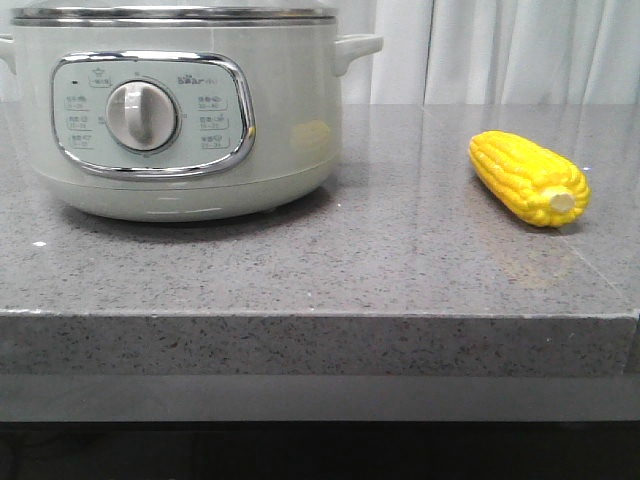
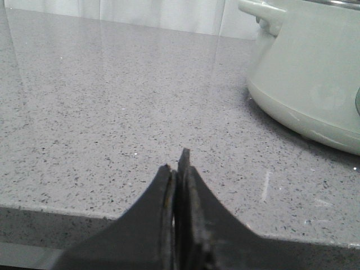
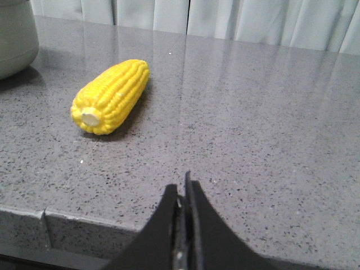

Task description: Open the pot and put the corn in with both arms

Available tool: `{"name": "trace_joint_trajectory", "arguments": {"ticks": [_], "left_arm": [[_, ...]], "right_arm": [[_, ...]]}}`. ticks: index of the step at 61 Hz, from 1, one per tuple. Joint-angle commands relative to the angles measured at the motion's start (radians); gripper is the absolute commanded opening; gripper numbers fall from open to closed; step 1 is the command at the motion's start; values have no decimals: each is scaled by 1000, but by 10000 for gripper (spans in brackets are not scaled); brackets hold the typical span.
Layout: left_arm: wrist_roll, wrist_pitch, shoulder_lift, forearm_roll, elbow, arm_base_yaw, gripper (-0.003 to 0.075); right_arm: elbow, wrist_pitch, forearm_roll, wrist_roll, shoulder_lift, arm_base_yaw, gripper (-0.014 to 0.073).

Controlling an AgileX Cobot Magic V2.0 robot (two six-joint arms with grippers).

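The pale grey-green pot [image 1: 180, 110] stands at the left of the counter with its steel-rimmed lid [image 1: 175, 12] on and its dial panel facing me. It also shows in the left wrist view [image 2: 309, 73] and at the edge of the right wrist view [image 3: 16, 34]. The yellow corn [image 1: 528, 177] lies on the counter to the right, stub end toward me; it also shows in the right wrist view [image 3: 111, 95]. My left gripper [image 2: 177, 169] is shut and empty at the counter's front edge, left of the pot. My right gripper [image 3: 183, 185] is shut and empty at the front edge, right of the corn.
The grey speckled stone counter [image 1: 400, 260] has a thick front edge [image 1: 320, 345]. White curtains [image 1: 500, 50] hang behind it. Neither arm shows in the front view.
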Motion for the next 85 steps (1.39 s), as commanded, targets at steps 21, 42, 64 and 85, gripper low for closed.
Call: {"name": "trace_joint_trajectory", "arguments": {"ticks": [21,42,64,85], "left_arm": [[-10,-91,-22,-9,-1,3,-18],[-10,-91,-22,-9,-1,3,-18],[-10,-181,-16,-3,-64,3,-19],[-10,12,291,77,-452,3,-19]], "right_arm": [[-2,-89,-6,-4,-22,-7,-53],[-2,-92,-6,-4,-22,-7,-53],[-40,-136,-6,-4,-22,-6,-53],[-465,34,-6,-4,184,-6,-62]]}}
